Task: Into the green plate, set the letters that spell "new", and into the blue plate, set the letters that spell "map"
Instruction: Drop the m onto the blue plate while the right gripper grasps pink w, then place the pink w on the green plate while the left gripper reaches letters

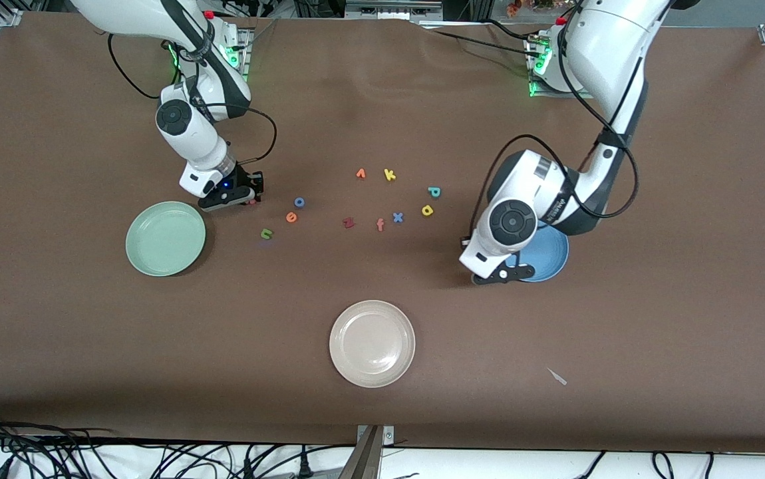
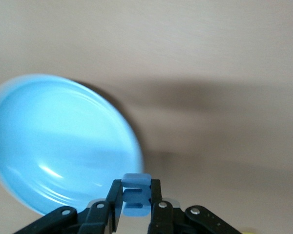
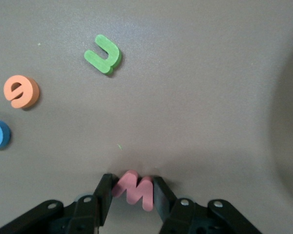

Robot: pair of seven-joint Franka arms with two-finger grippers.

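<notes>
My right gripper [image 3: 132, 184] is low at the table beside the green plate [image 1: 165, 238], closing on the pink w [image 3: 135, 190], which still touches the surface. The green n [image 1: 266, 233] and orange e [image 1: 291, 217] lie close by, both also showing in the right wrist view. My left gripper [image 1: 512, 273] hangs over the rim of the blue plate [image 1: 551, 256], shut on the blue m [image 2: 136, 197]. The yellow a [image 1: 427, 211] and teal p [image 1: 434, 192] lie on the table between the arms.
A beige plate [image 1: 372, 343] sits nearest the front camera. Other letters lie mid-table: blue o [image 1: 299, 201], dark red z [image 1: 348, 222], orange f [image 1: 380, 225], blue x [image 1: 397, 217], yellow k [image 1: 390, 175].
</notes>
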